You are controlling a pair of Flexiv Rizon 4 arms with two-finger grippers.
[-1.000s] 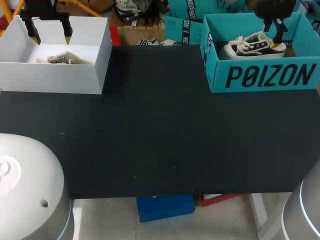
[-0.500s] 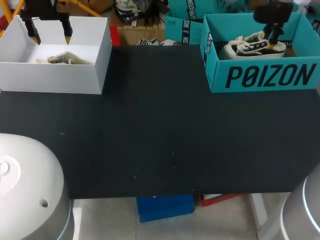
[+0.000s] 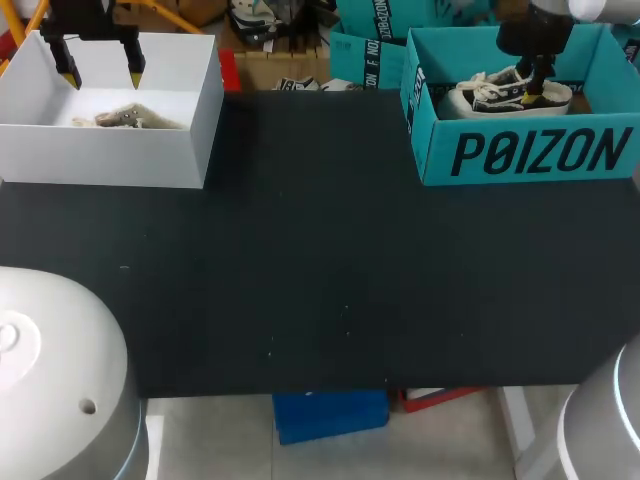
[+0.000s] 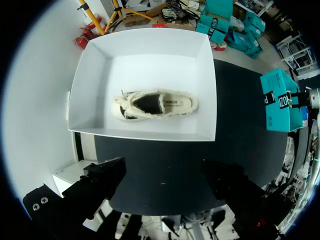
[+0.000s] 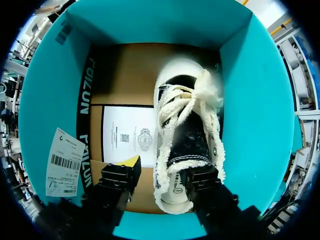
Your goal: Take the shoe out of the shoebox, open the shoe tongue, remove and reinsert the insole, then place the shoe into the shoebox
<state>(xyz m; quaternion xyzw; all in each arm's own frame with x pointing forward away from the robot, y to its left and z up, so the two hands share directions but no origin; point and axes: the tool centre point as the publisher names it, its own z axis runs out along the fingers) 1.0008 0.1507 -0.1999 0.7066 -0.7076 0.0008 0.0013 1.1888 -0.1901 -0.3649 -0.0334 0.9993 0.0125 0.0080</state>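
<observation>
1. While the left arm has kept quite still, the right pincer [image 5: 164, 171] has sunk over the last second from above the teal shoebox [image 3: 520, 155] down into it, right onto the shoe [image 5: 187, 135]. I'd judge that the very first step is at the point of the grasp. The shoe has not yet been lifted and lies on the shoebox's brown floor.

2. Inside the teal shoebox the black-and-white shoe rests on its sole. Its heel is nearest the pincer and its laced toe points away, with a printed sheet [image 5: 129, 136] on the floor beside it. One finger, yellow tip showing, stands just outside the heel's side wall, and the other reaches down into the heel opening. The padded collar sits between them. The pincer looks released: its fingers are apart, and I see no sign that both press the collar. Closing them would be the next thing needed.

3. Well apart from the teal shoebox, across the dark table [image 3: 320, 260], is a white box [image 3: 110, 155] holding a pale shoe [image 4: 155, 104]. The left pincer [image 3: 100, 72] hangs above it, fingers spread and gripping nothing.
</observation>
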